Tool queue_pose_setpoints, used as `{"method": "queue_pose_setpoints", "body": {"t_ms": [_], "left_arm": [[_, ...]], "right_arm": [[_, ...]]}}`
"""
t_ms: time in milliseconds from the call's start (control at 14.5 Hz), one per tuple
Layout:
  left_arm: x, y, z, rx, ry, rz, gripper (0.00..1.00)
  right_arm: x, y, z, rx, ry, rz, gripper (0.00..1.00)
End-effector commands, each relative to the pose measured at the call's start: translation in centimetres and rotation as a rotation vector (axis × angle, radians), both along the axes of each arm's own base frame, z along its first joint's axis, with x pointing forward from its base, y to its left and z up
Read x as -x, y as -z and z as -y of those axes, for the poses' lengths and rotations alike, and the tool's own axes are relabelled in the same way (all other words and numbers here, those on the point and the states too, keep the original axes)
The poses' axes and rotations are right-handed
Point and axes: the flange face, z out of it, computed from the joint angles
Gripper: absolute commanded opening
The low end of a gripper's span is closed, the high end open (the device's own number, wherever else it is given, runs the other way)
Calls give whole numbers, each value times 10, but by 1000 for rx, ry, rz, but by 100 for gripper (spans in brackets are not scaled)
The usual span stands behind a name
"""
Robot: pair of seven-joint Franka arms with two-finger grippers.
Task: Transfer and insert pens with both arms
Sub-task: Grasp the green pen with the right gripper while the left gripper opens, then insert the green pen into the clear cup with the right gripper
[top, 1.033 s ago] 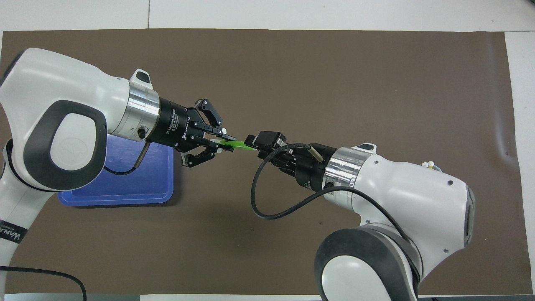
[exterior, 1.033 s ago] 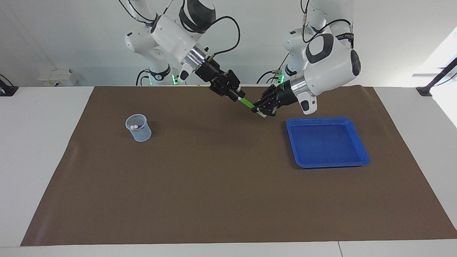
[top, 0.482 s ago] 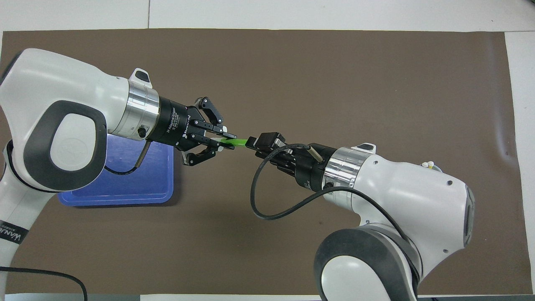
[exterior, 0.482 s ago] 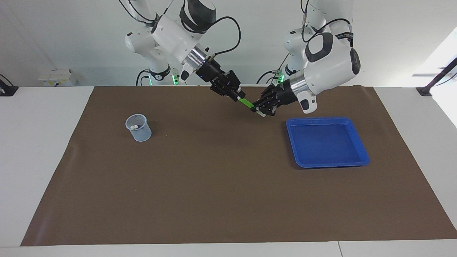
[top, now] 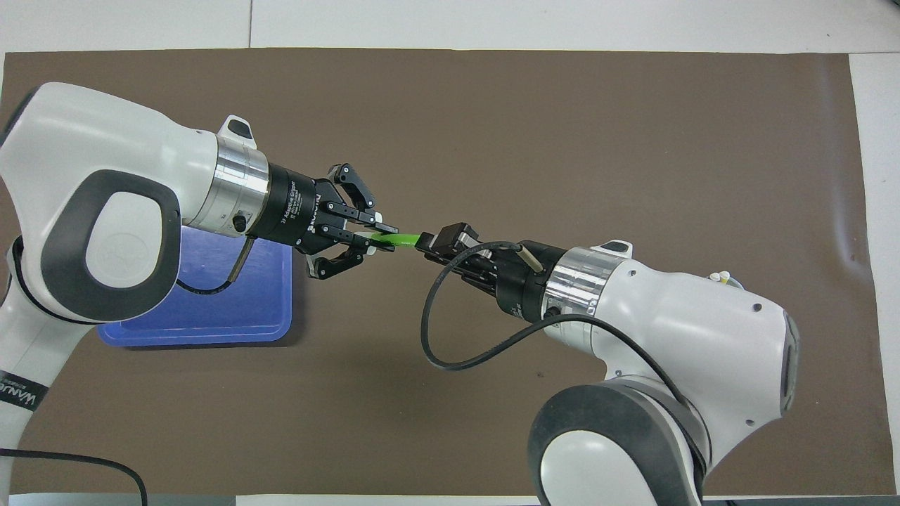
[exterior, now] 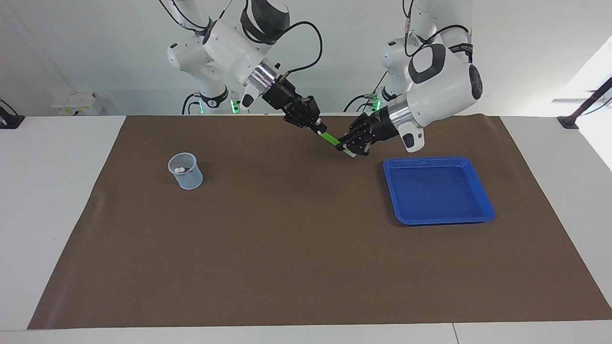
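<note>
A green pen [exterior: 329,137] [top: 402,241] hangs tilted in the air over the brown mat, held at both ends. My left gripper [exterior: 345,148] [top: 380,235] is shut on the end toward the blue tray. My right gripper [exterior: 319,130] [top: 429,242] is shut on the other end. A clear cup [exterior: 185,171] stands on the mat toward the right arm's end, and two pale pen caps [exterior: 180,169] show inside it. In the overhead view my right arm hides most of the cup, and only the pen tips [top: 718,277] show.
A blue tray [exterior: 397,210] [top: 232,302] lies on the mat toward the left arm's end, partly under my left arm in the overhead view. The brown mat [exterior: 296,248] covers most of the white table. My own two arms have green lights at their bases.
My right gripper has closed onto the green pen's free end. My left gripper has kept its hold and has barely moved.
</note>
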Motion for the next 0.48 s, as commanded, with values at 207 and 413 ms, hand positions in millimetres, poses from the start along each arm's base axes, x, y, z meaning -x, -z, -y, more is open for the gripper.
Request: {"method": "queue_pose_setpoints", "body": {"t_ms": [207, 413], "left_arm": [[14, -16, 8, -2, -19, 48, 100], [4, -13, -14, -30, 18, 111, 100]], "right_arm": [[2, 7, 5, -6, -58, -44, 0], [-8, 5, 34, 24, -120, -65, 0]]}}
